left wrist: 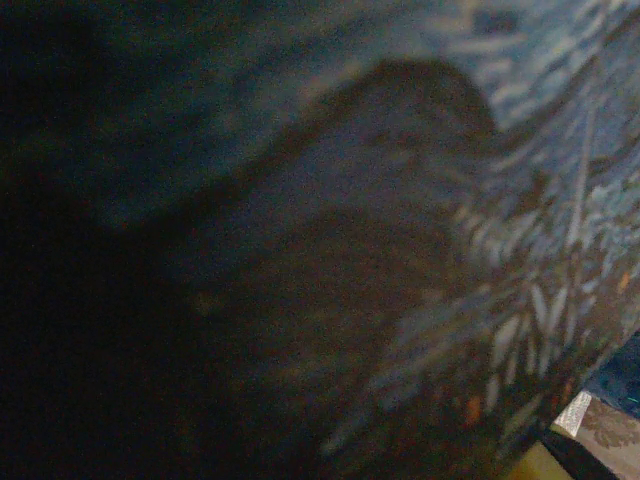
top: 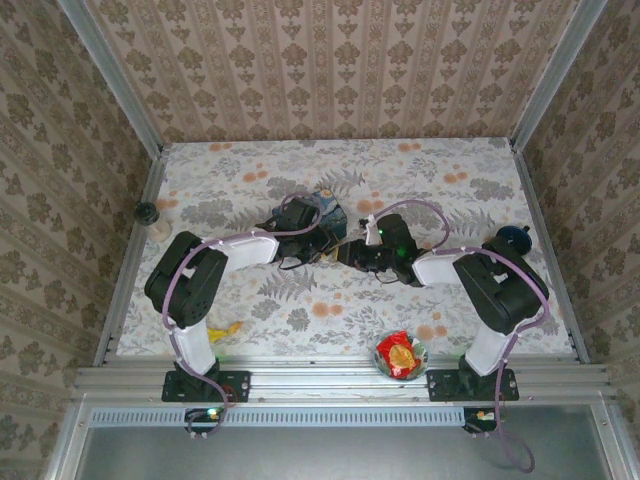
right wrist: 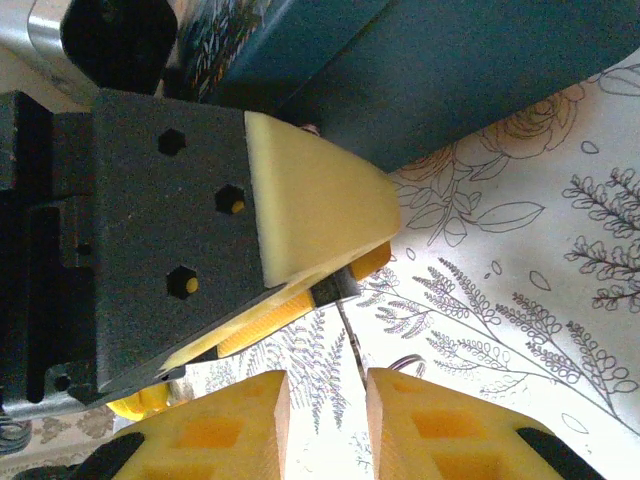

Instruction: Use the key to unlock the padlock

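Meeting at the middle of the table [top: 455,200], the left gripper [top: 310,240] and the right gripper [top: 352,252] face each other just in front of the blue tin [top: 325,208].

In the right wrist view the left gripper [right wrist: 372,252] lies across the frame, its pale pads [right wrist: 310,200] clenched on a tiny black block [right wrist: 330,290] that appears to be the padlock. A thin silvery rod runs down from the block towards the right gripper [right wrist: 328,385]. That gripper's two yellow fingers [right wrist: 265,430] stand apart, released, with the floral cloth showing in the gap between them. A small silvery loop [right wrist: 405,362] lies on the cloth just beside one finger; I cannot tell what it belongs to.

The tin [right wrist: 450,70] sits directly behind the left gripper. The left wrist view is dark and blurred, pressed close to the tin's painted side [left wrist: 540,250].

A bowl [top: 400,356] sits at the near edge.
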Available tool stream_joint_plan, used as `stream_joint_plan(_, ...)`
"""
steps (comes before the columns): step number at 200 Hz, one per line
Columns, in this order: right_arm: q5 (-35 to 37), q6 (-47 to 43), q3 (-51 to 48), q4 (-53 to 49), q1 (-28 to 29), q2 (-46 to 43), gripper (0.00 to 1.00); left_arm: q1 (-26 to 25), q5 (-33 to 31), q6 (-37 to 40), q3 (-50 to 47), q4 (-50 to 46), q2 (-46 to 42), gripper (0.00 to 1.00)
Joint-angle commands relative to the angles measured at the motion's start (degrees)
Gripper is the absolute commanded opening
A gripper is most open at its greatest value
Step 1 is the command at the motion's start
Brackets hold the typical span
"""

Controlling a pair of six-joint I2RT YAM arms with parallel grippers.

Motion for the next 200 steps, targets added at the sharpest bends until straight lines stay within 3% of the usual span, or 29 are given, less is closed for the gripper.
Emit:
stream_joint_plan(1, 1.8, -0.9, -0.7, -0.5, 0.5, -0.9, 0.28, -0.5, 6.5, -3.1, -0.7, -2.9, 0.9, 0.04)
stream_joint_plan(100, 3.6, -0.8, -1.6, -0.7, 0.6, -1.3, 0.33, -0.5, 6.6, -3.3, -1.1, -2.5, 0.5, 0.04)
stream_joint_plan(200, 3.0, 0.8, -1.1, 2.9, 1.6, 1.5, 0.27, -0.5, 6.8, -3.5, -1.0, -2.2, 0.7, 0.04)
